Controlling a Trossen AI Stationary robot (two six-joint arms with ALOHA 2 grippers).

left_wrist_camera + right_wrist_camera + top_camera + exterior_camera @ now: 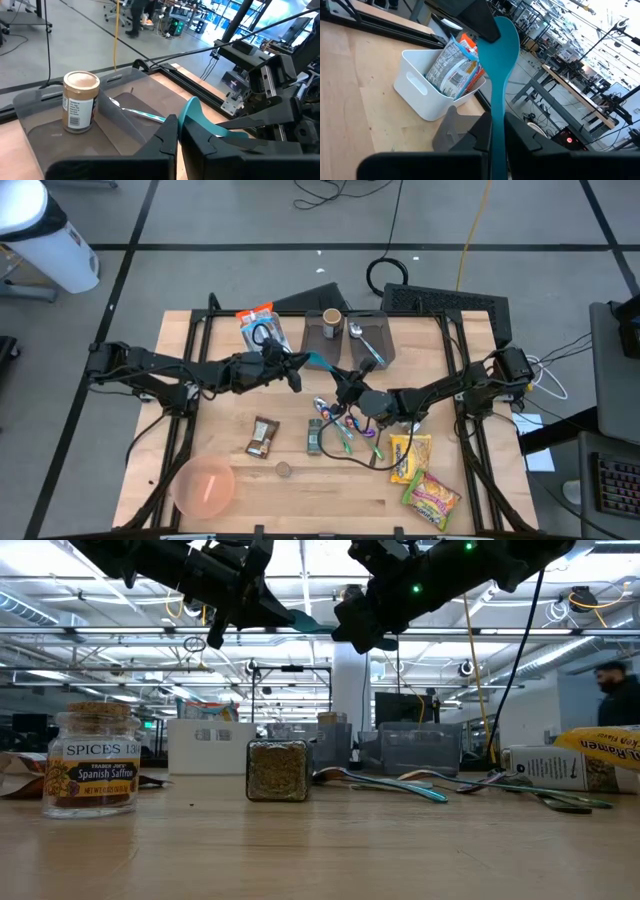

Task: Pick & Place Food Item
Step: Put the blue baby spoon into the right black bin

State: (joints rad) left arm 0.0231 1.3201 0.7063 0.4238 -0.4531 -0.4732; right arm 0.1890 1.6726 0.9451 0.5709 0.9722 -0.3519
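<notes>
Teal spoon hangs in the air above the middle of the table, held at both ends, with its long axis running left to right between the two arms. In the high view it spans the gap between the left gripper and the right gripper, just in front of the grey tray at the far side. In the left wrist view the left gripper's fingers are pressed together on one end of the spoon, which reaches away toward the right arm. In the right wrist view the right gripper is clamped on the handle, and the spoon's broad rounded end points toward the left arm. In the low view the spoon shows as a short teal strip between the two dark grippers, well above the tabletop.

Inside the tray stand a jar with a tan lid and, in the next compartment, a metal spoon. A white bin holding food packets sits at the far left of the table. Loose cutlery lies under the right arm, with yellow ramen packets to the near right. A pink bowl sits at the near left, and a Spanish Saffron spice jar stands near the low camera.
</notes>
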